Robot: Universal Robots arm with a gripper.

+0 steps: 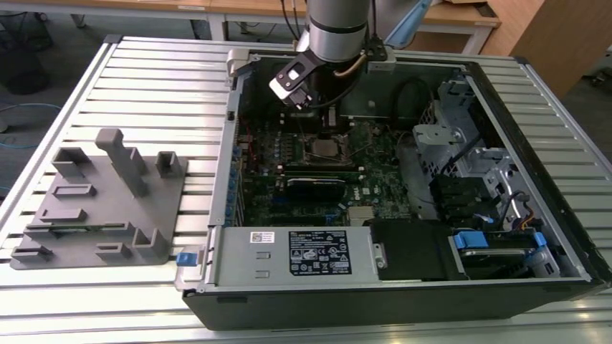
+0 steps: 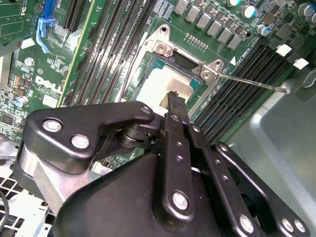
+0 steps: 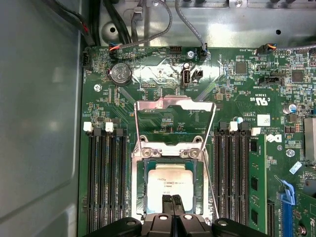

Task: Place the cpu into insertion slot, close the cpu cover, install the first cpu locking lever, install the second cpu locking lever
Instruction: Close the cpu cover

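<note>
Already the cpu (image 3: pixel 170 180) sits in the insertion slot (image 3: pixel 141 177). The gripper (image 3: pixel 173 197), fingers together, hovers at its edge. The raised cpu cover (image 3: pixel 175 104) needs tipping down.

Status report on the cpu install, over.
Gripper shut, tips at the cpu. Cpu lying in the socket. Cover standing open; a lever rod sticking out, unlatched.
</note>
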